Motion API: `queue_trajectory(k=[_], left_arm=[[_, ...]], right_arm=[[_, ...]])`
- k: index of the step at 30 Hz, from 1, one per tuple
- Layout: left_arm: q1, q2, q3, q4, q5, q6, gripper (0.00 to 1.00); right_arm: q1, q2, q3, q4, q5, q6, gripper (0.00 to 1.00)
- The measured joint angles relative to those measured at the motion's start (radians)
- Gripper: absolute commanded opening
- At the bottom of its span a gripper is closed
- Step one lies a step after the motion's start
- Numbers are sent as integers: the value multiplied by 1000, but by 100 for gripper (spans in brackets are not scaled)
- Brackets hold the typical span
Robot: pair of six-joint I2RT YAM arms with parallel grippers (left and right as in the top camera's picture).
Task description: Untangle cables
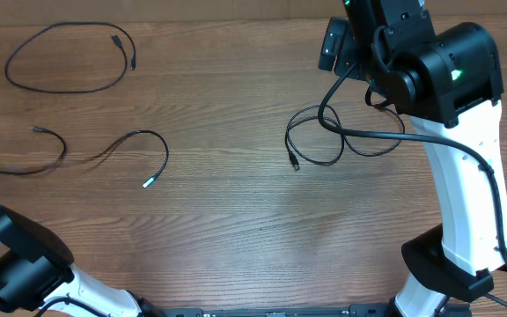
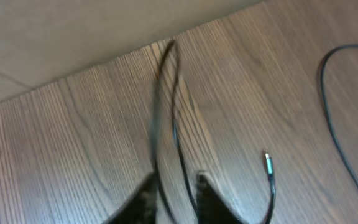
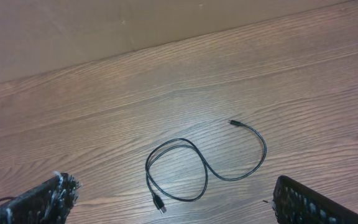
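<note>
The left tool (image 2: 176, 186) stands slightly parted around the left cable (image 2: 174, 124). The right tool (image 3: 173, 186) hangs spread wide above the looped cable (image 3: 205, 169), right of centre. If you retract the left arm carelessly, a finger may snag that strand.

No legible text, labels, brand names or numbers in any of the three views. The only sign-like mark is a green indicator light (image 1: 455, 75) glowing on the black joint housing (image 1: 473, 48) of the right arm. It is a small lit shape with no characters.
</note>
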Motion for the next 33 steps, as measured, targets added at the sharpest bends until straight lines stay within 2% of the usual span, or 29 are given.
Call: queue_trajectory(k=[1,3,9,15,17,22,24,27,33], left_arm=[[0,8,0,0,0,8,49],[0,29,0,-9,3,14,53],[0,73,0,-59,40,14,56],[-3,75,0,-117,143,15,58],[-3,75,0,-146,178,15,66],[-3,75,0,-235,200,22,69],[-3,75,0,-263,203,22,76],[-3,75,-3,-277,209,14,100],[-3,75,-47,-243,240,-10,100]], right_arm=[[0,0,0,0,0,-1,100],[0,0,0,0,0,0,100],[0,0,0,0,0,0,100],[0,0,0,0,0,0,100],[0,0,0,0,0,0,100],[0,0,0,0,0,0,100],[0,0,0,0,0,0,100],[0,0,0,0,0,0,100],[0,0,0,0,0,0,100]])
